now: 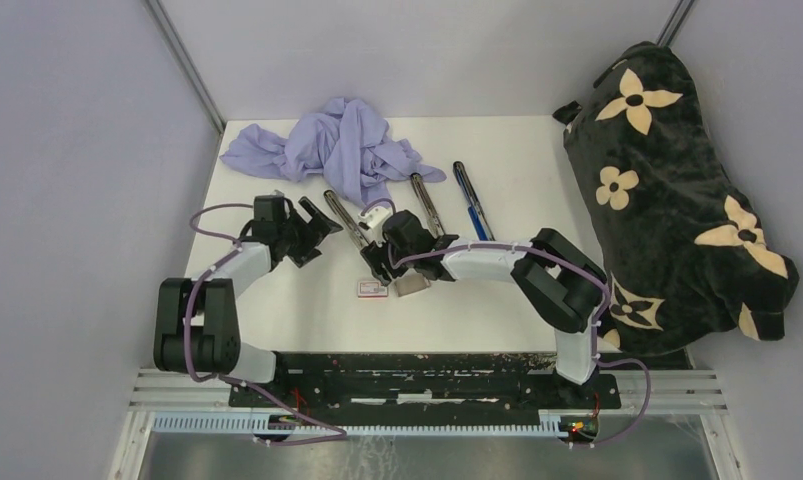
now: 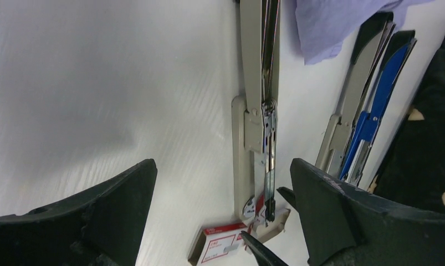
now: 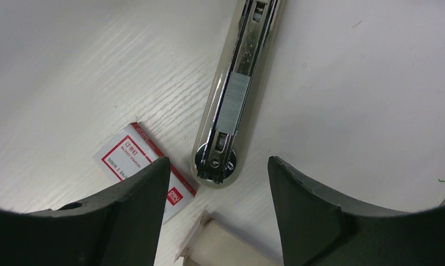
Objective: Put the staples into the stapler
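From above, three staplers lie open on the table [image 1: 307,310]: the left beige stapler [image 1: 343,215], the middle beige stapler [image 1: 426,203] and one blue stapler [image 1: 472,198], with one red-and-white box [image 1: 372,289] nearby. In the left wrist view, the left gripper [image 2: 223,169] is spread wide and empty. In the right wrist view, the right gripper [image 3: 217,163] stands parted and empty over the left beige stapler, whose channel holds one grey strip of staples [image 3: 235,95].

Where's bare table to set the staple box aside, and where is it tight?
Free: the far-right patch between the blue stapler and the black bag, and the near strip between the red-and-white box and the black base plate. Crowded: the middle, where the open beige stapler, staple tray and right gripper bunch.
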Robot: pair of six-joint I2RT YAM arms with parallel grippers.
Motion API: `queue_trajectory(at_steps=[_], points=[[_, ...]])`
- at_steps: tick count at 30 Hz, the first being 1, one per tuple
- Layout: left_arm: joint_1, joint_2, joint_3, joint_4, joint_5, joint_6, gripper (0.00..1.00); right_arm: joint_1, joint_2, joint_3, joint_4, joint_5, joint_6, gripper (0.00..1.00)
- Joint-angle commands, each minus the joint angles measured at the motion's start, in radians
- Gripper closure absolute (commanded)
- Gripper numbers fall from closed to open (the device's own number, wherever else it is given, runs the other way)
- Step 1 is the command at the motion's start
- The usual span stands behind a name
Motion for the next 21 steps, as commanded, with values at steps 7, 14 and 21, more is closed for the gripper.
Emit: queue_trajectory(at_steps=[7, 14, 21], points=[[0.015, 0.106, 0.017, 0.238, 0.009, -0.109, 0.04, 0.003, 0.063, 0.08, 0.085, 0.033, -0.065, 0.48], [0.018, 0.204, 0.019, 0.379, 0.029, -0.175, 0.07, 0.003, 0.04, 0.044, 0.08, 0.023, -0.127, 0.79], [0.022, 0.261, -0.035, 0.557, 0.021, -0.276, 0.1, 0.003, 0.025, 0.013, 0.086, -0.014, -0.164, 0.95]])
